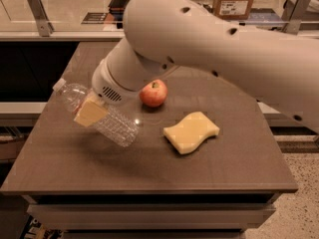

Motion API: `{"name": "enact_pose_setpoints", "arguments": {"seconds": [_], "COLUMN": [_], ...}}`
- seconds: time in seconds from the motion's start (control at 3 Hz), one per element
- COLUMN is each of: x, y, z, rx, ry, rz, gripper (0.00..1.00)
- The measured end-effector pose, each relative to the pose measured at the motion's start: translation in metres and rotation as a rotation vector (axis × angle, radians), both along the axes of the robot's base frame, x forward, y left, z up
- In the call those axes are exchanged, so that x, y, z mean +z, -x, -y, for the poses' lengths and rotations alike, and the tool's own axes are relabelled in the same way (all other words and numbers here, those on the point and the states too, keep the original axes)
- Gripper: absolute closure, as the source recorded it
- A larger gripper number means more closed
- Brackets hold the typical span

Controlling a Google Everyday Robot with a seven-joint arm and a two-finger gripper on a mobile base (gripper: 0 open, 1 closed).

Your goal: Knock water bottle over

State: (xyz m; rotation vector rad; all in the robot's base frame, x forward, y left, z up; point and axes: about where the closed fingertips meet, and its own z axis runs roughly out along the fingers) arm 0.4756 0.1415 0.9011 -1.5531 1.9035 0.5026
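Tilting steeply, the water bottle [117, 126] sits left of the red apple [153, 93], white cap up and away from it, base nearer the front of the table [149, 173]; gripper [90, 112] closed around bottle's middle, one tan pad across its front, other side hidden; white arm reaches down from upper right, passing above the apple; yellow sponge [191, 132] right of and below the apple.

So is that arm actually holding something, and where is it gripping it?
Yes: the gripper clamps the water bottle around its middle, with the bottle tilted and its cap up-left.
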Motion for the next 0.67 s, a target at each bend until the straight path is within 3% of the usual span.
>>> {"name": "enact_pose_setpoints", "arguments": {"seconds": [0.67], "x": [-0.032], "y": [0.008], "z": [-0.047], "rx": [0.063], "ry": [0.228], "rz": [-0.023], "gripper": [1.0]}}
